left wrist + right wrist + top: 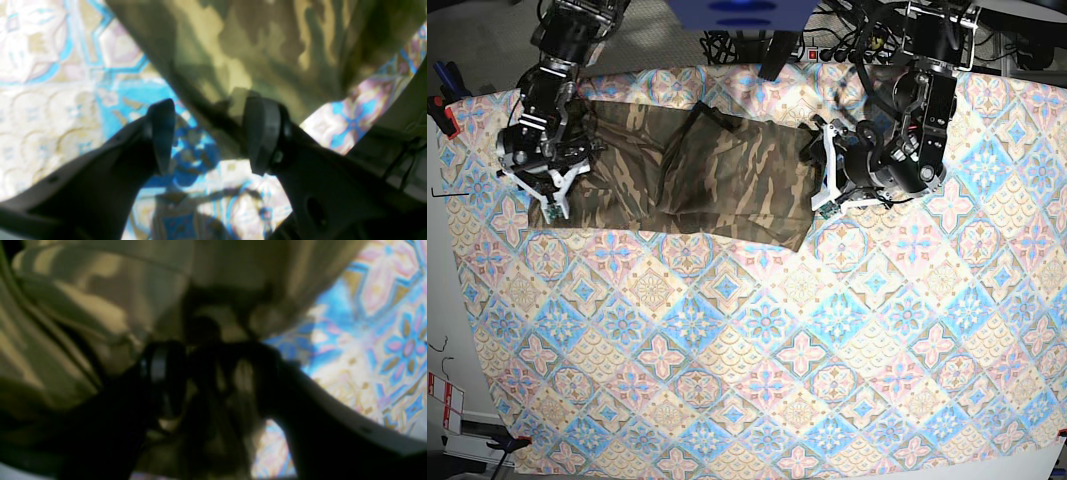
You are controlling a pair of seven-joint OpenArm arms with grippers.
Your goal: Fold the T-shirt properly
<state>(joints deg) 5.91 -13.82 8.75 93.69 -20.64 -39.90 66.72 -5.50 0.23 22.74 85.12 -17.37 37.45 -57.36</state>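
Camouflage T-shirt (737, 180), big and soft, in olive, brown and tan blotches, was lying across the upper left and upper middle of the base view, on a blue, pink and cream tile-patterned cloth (757, 385). Its left part was rumpled into ridges, while the middle looked flatter, so I'd have called it early days for a proper fold.

Black left gripper (210, 136) had its fingers well apart at the shirt's pointed lower corner. One finger overlapped the fabric in the left wrist view and the other was over the patterned cloth. I couldn't make out any pinch there.

Black right gripper (215, 376), over at the left of the base view, was partway open too, with bunched fabric between its fingers. That view was dark and blurry, so I couldn't tell if it really had a grip.

Handling-wise, my guess was light, limp and not fragile, but prone to creasing and dragging its layers along. It wasn't going to hold any shape by itself. I'd have gone for the outer corners and edges, taking all the layers that needed to move, kept both sides lightly taut and lifted together. A grab mid-fabric would probably have just made more wrinkles, tbh.
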